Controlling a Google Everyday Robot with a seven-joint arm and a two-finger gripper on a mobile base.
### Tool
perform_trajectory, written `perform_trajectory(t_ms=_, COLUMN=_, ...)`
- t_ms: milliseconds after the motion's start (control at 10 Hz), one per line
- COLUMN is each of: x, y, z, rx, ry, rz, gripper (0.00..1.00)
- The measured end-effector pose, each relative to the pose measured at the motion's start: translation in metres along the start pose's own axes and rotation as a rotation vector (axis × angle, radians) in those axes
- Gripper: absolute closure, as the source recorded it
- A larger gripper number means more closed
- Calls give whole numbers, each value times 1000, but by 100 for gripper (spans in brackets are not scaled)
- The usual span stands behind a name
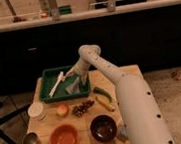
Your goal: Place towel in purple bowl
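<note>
A pale grey towel (74, 86) lies crumpled in the right part of the green tray (48, 78) at the back of the wooden table. My gripper (79, 77) reaches down into the tray at the towel's upper right edge, at the end of my white arm (117, 85). The dark purple bowl (103, 128) stands empty near the table's front edge, to the right of the orange bowl (64, 140).
A white utensil (56, 83) lies in the tray's left part. On the table are a white lidded cup (36, 111), an apple (62, 109), grapes (82, 108), a banana (105, 103), a green vegetable (101, 91) and a metal cup (30, 141). A dark counter stands behind.
</note>
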Motion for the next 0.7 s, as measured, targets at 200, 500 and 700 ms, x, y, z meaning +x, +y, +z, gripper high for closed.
perform_trajectory(t_ms=200, x=-3, y=2, z=1, rx=-14, ry=-10, rz=5, gripper=20)
perform_trajectory(t_ms=500, x=-7, y=3, z=8, rx=-29, ry=-30, rz=7, gripper=20)
perform_trajectory(t_ms=700, x=-9, y=-4, z=14, rx=-40, ry=-41, rz=-7, gripper=20)
